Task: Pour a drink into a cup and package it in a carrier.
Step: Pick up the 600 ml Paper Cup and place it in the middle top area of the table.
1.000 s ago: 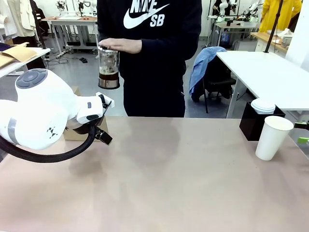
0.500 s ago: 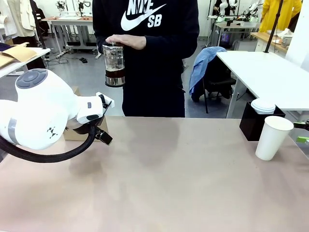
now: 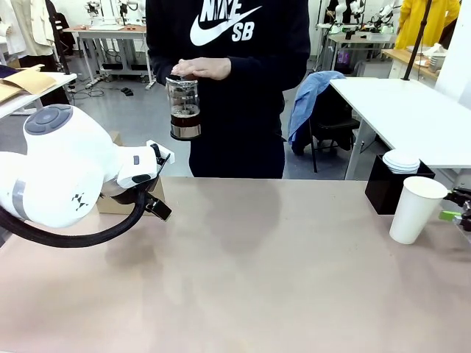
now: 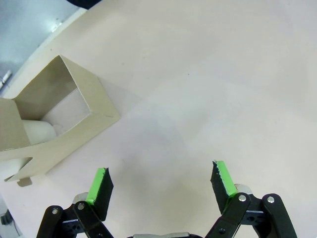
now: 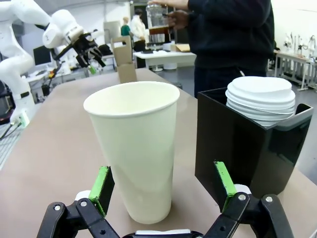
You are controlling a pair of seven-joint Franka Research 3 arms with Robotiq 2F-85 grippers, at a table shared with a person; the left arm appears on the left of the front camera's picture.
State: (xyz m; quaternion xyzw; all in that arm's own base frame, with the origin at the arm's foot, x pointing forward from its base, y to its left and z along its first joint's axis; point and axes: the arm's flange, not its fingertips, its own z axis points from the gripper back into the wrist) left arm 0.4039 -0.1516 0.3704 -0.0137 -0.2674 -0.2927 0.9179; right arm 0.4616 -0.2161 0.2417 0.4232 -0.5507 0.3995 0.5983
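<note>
Cup [image 5: 133, 148] stands upright just ahead of my right gripper [image 5: 162, 178], whose jaws are spread wide with nothing yet between the green pads [image 5: 104, 181]. In the wrist view the cup sits nearer one pad than the other. I judge the step in hand is taking hold of it, so I'd centre the wrist on the cup first, go in low on the wall, and close gently so the paper doesn't buckle. Just beside the cup is the black box [image 5: 237, 148] of white lids [image 5: 260, 96], so the finger on that side has to slip between the two without nudging either. Across the table [image 3: 257, 257] the person's hand [image 3: 202, 68] holds the carafe [image 3: 184, 107] by its lid, the drink [image 3: 185, 118] low inside it, well apart from the cup. My left gripper [image 4: 161, 178] hangs open over bare table near the carrier [image 4: 94, 119].
</note>
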